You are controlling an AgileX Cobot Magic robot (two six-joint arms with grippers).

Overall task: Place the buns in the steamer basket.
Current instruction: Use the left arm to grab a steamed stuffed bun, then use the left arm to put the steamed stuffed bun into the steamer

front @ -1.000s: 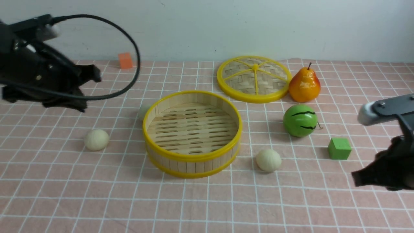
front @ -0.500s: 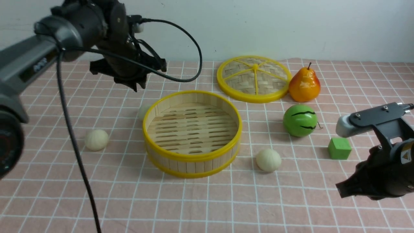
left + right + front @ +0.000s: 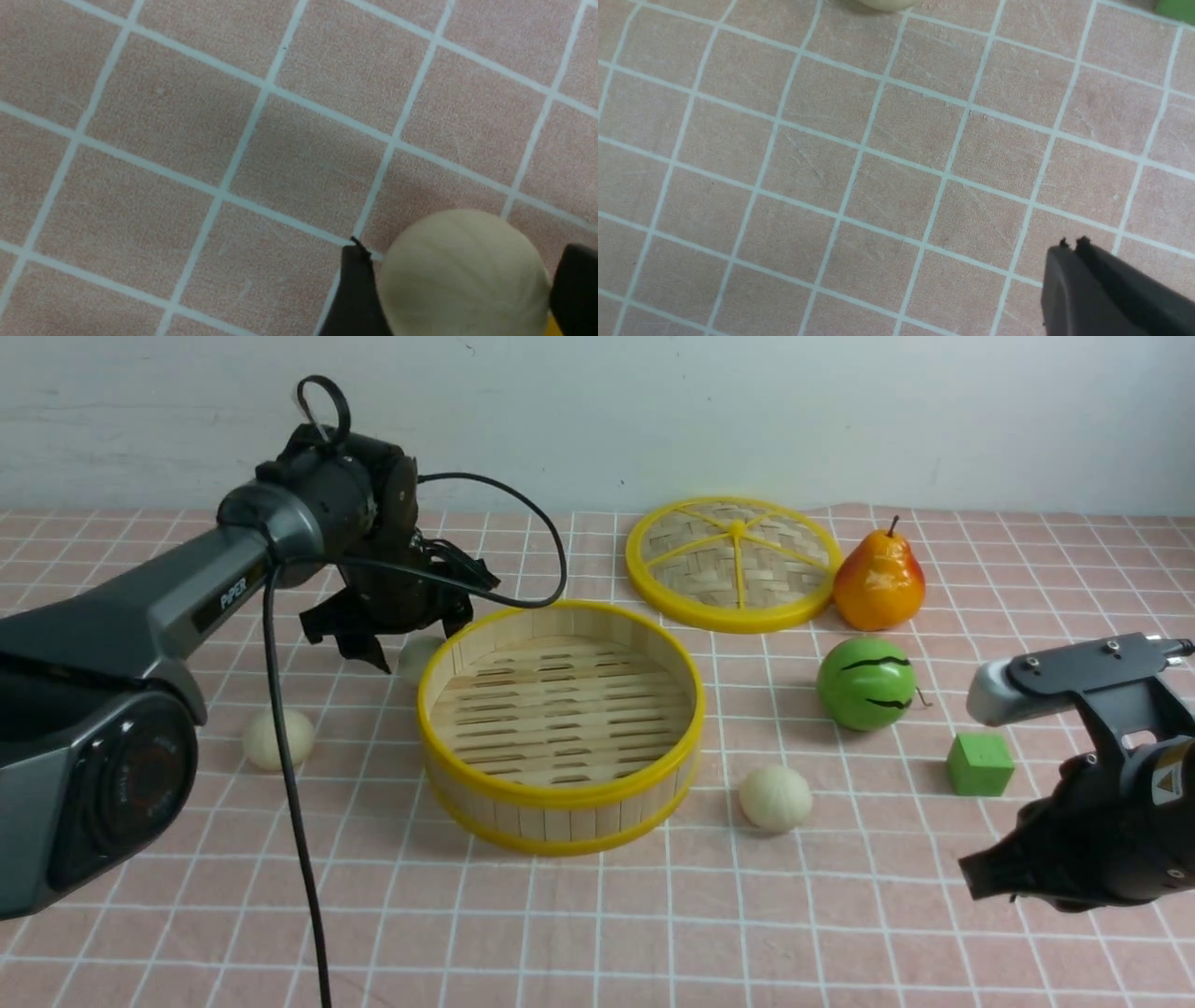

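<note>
toward the far left corner of the tiled surface (image 3: 597,933), the left gripper (image 3: 415,649) has its jaws spread either side of a bun (image 3: 418,656) beside the steamer basket (image 3: 562,793); whether they grip it, i can't tell. near the right edge, the right gripper's (image 3: 1073,247) jaws are closed, empty.

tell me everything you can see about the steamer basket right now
The steamer basket is round and shallow, apparently bamboo, with an upright wall of pale slats, yellow bands at rim and base, and a slotted floor. It sits upright and empty on the tiled surface, open side up. A bun lies close against its far left side; whether they touch is unclear.
</note>
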